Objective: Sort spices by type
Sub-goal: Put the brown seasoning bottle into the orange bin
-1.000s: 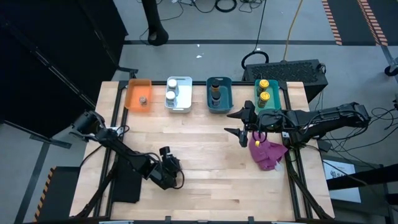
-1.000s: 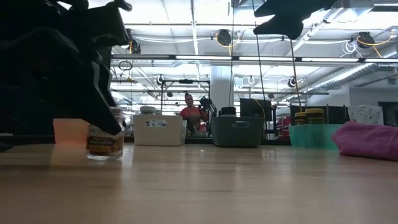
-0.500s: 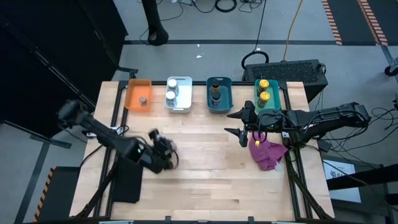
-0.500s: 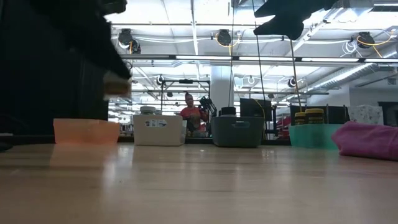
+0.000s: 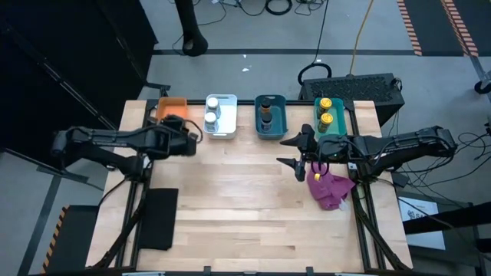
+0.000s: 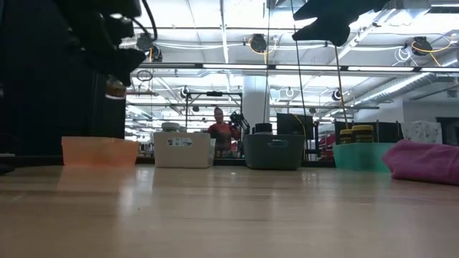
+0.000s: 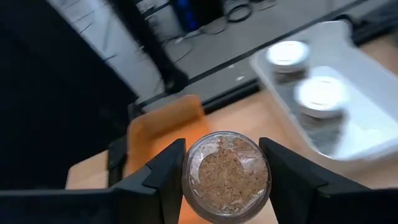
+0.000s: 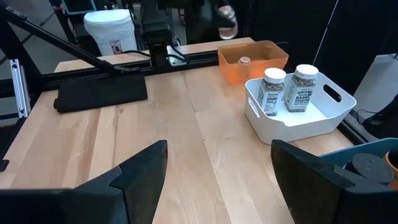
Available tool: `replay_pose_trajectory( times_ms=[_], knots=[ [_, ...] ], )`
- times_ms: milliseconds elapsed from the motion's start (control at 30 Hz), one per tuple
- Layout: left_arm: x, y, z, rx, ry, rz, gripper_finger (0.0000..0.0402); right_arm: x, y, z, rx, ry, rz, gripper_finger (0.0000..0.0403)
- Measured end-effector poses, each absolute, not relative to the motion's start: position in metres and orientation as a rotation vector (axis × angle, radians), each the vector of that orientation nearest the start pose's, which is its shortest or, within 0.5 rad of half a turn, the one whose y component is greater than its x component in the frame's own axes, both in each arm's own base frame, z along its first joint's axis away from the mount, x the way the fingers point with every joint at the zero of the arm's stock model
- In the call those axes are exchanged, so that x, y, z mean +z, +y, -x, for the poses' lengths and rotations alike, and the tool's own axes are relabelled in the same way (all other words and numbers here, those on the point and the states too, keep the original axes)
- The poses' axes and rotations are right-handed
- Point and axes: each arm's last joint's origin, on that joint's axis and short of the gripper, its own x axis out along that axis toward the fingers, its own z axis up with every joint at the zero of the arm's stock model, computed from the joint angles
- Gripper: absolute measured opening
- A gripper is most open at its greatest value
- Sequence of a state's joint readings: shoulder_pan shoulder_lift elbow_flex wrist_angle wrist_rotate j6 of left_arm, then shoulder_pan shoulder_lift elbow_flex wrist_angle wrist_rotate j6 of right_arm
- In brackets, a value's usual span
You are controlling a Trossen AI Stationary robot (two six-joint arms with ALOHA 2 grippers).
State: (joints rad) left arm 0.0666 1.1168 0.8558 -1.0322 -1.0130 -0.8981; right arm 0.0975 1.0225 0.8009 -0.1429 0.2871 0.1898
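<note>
My left gripper (image 5: 186,140) is shut on a small clear spice jar (image 7: 227,177) with brown contents. It holds the jar in the air at the near edge of the orange bin (image 5: 169,107). In the low view the jar (image 6: 115,87) shows below the dark gripper, well above the table. My right gripper (image 5: 296,158) is open and empty, above the table's right half, next to the magenta cloth (image 5: 330,190). Other jars stand in the bins: two white-lidded in the white bin (image 5: 221,116), two dark-lidded in the blue bin (image 5: 270,116), two yellow-lidded in the teal bin (image 5: 331,115). My left gripper pinches the jar's round side wall (image 7: 186,180) between its two fingers, one on each side. The jar's round end faces the wrist camera. The jar is lifted clear of the table and the bins.
The four bins stand in a row along the table's far edge. The orange bin (image 8: 252,59) holds one small jar. A black mat (image 5: 157,218) lies at the near left. A person shows far behind the table (image 6: 219,129).
My left gripper has lifted the jar off the near-left part of the table. It has carried it up and toward the far edge, to the orange bin. It has stayed shut on the jar. My right gripper has kept still.
</note>
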Motion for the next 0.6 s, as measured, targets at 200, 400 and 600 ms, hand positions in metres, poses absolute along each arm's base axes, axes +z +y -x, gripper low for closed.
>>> replay_pose_trajectory(
  times_ms=[200, 400, 600],
  knots=[
    [0.258, 0.071, -0.174, 1.433, 0.694, 0.131, 0.0182, 0.298, 0.014, -0.224, -0.221, 0.345, -0.116, 0.0267],
    [0.264, 0.102, -0.181, 1.302, 0.708, 0.193, 0.0182, 0.297, 0.014, -0.225, -0.221, 0.353, -0.111, 0.0267],
    [0.268, 0.139, -0.163, 1.275, 0.706, 0.294, 0.0182, 0.296, 0.014, -0.226, -0.222, 0.36, -0.111, 0.0267]
  ],
)
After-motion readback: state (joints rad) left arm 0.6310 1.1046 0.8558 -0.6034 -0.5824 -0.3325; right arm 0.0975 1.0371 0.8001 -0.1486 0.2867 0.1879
